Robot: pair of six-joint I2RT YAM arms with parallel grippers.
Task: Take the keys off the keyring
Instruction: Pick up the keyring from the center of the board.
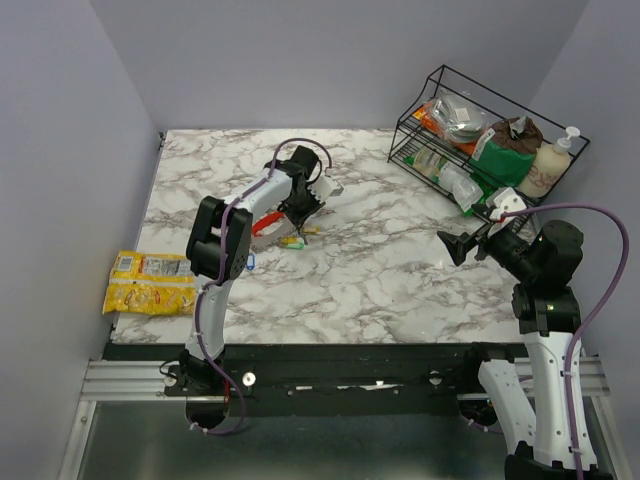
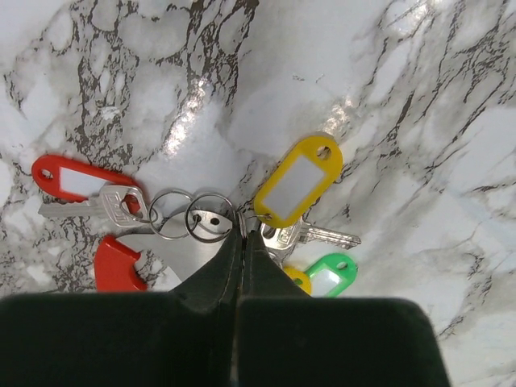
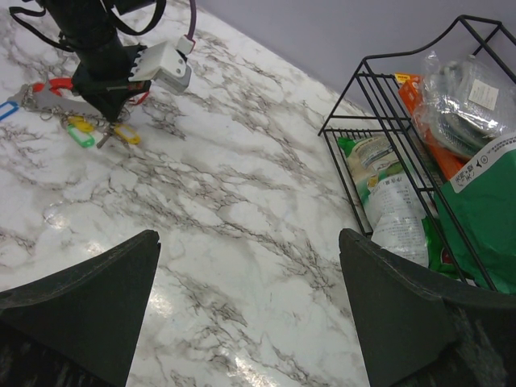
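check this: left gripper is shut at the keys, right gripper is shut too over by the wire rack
The right gripper is open, jaws wide apart in the right wrist view. Left gripper is shut at the keys; the right is by the wire rack.

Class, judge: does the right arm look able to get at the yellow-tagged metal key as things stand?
Probably not cleanly. The white marble table between is bare, but the left tool, shut beside the yellow-tagged key, crowds that key.

Open marble table [image 1: 380, 270] lies between the left arm [image 1: 225, 235], hunched over the keys [image 2: 297, 181], and the far-right wire rack [image 1: 412, 135].
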